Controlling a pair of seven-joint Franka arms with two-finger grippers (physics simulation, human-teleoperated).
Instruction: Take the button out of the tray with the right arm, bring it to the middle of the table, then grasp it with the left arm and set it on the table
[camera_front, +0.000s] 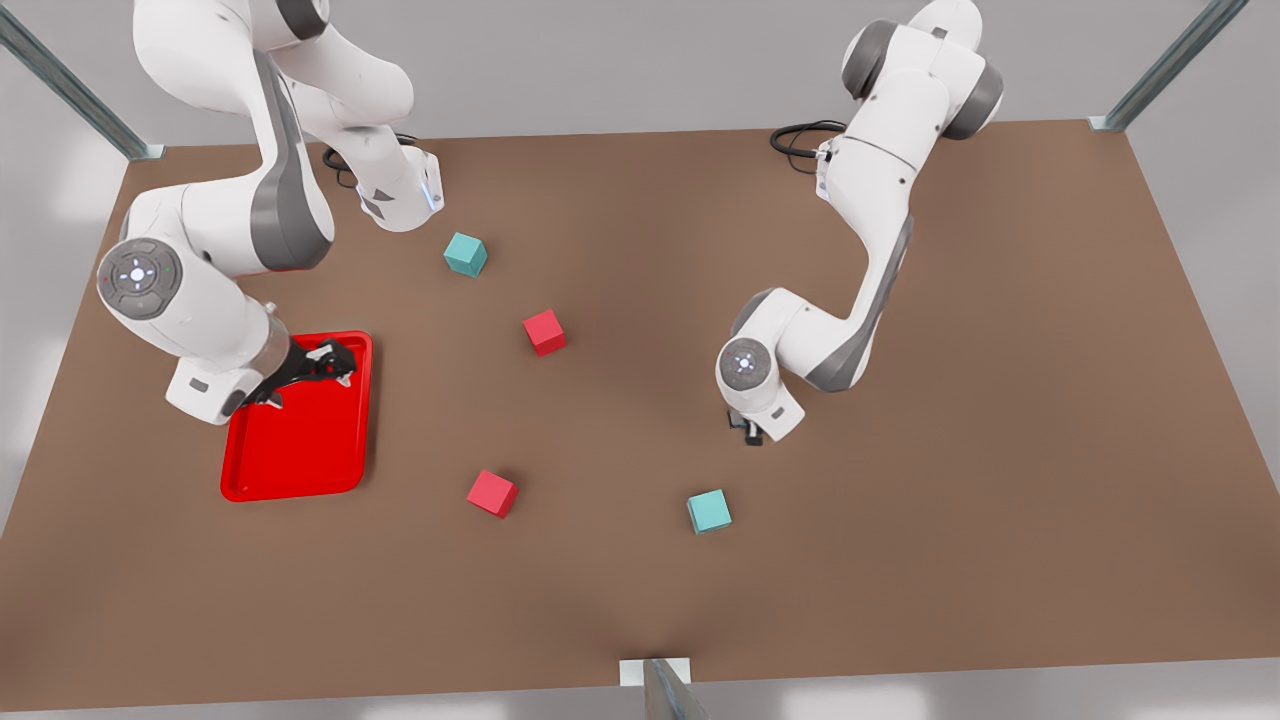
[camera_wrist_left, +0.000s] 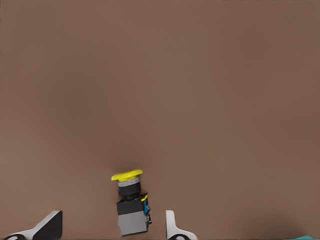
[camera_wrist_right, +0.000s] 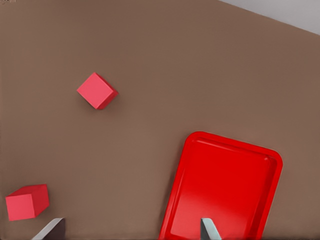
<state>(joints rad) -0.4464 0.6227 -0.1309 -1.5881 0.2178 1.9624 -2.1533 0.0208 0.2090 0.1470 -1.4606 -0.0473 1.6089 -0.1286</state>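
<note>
The button (camera_wrist_left: 132, 212) lies on the bare brown desk (camera_front: 900, 550), outside the tray. In the left wrist view it appears side-on, with its yellow cap at one end and its dark boxy body at the other, so it seems to lie on its side. It sits between the fingers (camera_wrist_left: 172, 229) of the left gripper (camera_wrist_left: 111, 223), which are spread wide. The button is closer to one finger than the other and touches neither.

In the front view the left gripper (camera_front: 749, 428) hangs low over the desk, right of the middle, at the end of the arm on the front view's right. A teal cube (camera_front: 709, 511) stands near it on the near side, and a red cube (camera_front: 544, 331) lies to its left and a little farther back.

The red tray (camera_front: 300, 450) sits toward the front view's left. The right gripper (camera_front: 322, 364) hovers over the tray's far end on the arm at that side. In the right wrist view its fingers (camera_wrist_right: 207, 229) are spread wide, with the tray (camera_wrist_right: 225, 190) below them and two red cubes on the desk beside it.

A second red cube (camera_front: 491, 492) lies to the right of the tray's near end, and another teal cube (camera_front: 465, 254) stands far back, beyond the tray.
</note>
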